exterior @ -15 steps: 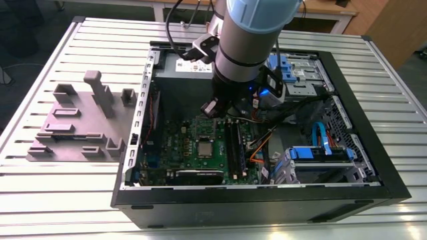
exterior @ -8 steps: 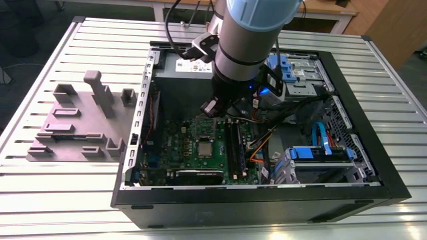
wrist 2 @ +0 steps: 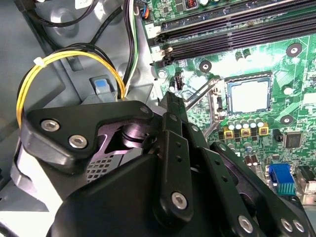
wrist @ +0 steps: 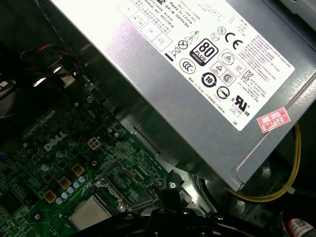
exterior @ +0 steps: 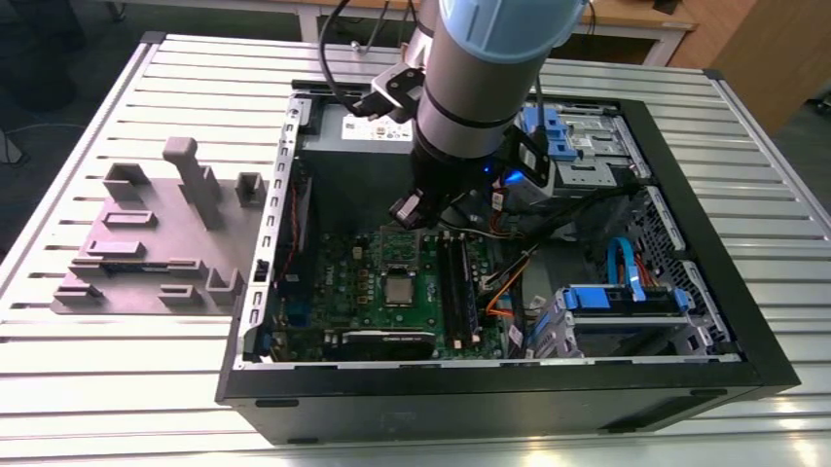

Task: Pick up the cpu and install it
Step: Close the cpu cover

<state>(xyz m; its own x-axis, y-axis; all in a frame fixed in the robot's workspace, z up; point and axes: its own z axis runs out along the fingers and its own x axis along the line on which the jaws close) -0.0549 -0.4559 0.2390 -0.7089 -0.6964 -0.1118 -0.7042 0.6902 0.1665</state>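
Closest to the lens in the second wrist view, the black metal gripper (wrist 2: 171, 101) was seen from behind, its bolted links running up to one thin tip. Its fingertips looked pressed together, and nothing was seen held between them.

The cpu (wrist 2: 249, 96), a small flat square chip with a shiny silver top, was not in the gripper. It was found lying flat in its square socket on the green circuit board (wrist 2: 306, 69), inside the open black computer case (exterior: 520, 394). A thin silver hinged frame (wrist: 126, 180) seemed to be flipped open just beside it, though this could not be told for sure.

In the exterior view, the gripper was hung over the board from the fat grey and blue arm (exterior: 487, 68). The cpu (exterior: 399, 288) was placed lower down, toward the near wall of the case and a little to the exterior view's left. The two were near but apart. As the cpu is square, no long side could be picked out.

A big grey metal box with a white label (wrist: 163, 89) was seen near the gripper, with a yellow wire loop (wrist 2: 64, 57) beside it. A grey plate with blocks (exterior: 143, 253) was set on the ribbed metal table (exterior: 117, 389), apart from the case.
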